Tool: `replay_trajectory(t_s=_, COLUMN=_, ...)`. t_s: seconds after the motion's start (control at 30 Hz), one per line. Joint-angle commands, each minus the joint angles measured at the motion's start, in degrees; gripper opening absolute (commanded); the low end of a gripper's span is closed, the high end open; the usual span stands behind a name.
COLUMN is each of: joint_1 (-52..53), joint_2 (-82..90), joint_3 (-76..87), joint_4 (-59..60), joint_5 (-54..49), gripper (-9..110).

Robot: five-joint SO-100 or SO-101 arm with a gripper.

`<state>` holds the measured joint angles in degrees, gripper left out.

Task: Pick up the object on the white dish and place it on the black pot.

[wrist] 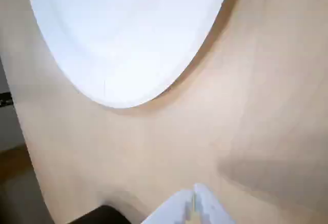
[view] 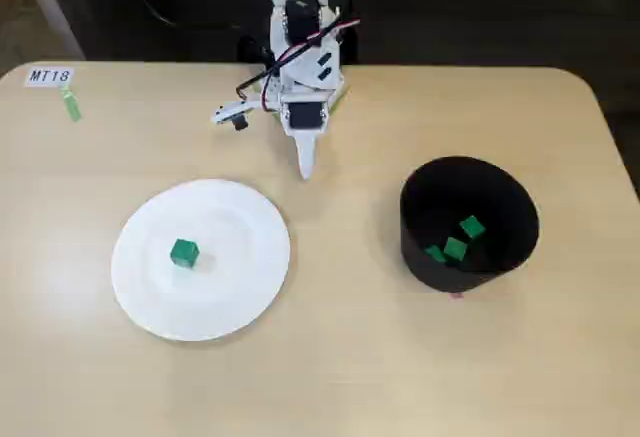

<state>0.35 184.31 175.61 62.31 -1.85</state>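
Observation:
A small green cube [view: 184, 252] lies on the white dish [view: 245, 287] at the left of the table in the fixed view. The black pot [view: 420, 242] stands at the right and holds three more green cubes [view: 456, 242]. My gripper [view: 307, 167] hangs at the back centre, folded down close to the arm's base, shut and holding nothing, apart from both dish and pot. In the wrist view the shut fingertips [wrist: 195, 196] show at the bottom edge, with part of the dish [wrist: 128, 34] above them; the cube is out of that view.
A label reading MT18 [view: 50, 76] and a bit of green tape [view: 72, 107] lie at the back left corner. The arm's base [view: 300, 17] stands at the table's far edge. Bare tan tabletop [view: 345, 337] lies between dish and pot.

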Motion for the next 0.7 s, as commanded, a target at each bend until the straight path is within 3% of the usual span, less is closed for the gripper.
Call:
replay_trajectory(t_s=0.0, joint_1=-2.6, joint_2=6.5, joint_3=-2.8, joint_4=-0.5, joint_5=-0.6, gripper=0)
replay_trajectory(t_s=0.43, joint_1=-2.6, joint_2=5.9, joint_3=-7.6, joint_4=-1.3, joint_5=-0.7, gripper=0)
replay_trajectory(t_s=0.67, joint_1=-0.4, joint_2=-21.5, joint_3=-32.9, joint_4=-1.9, joint_5=-5.4, gripper=0)
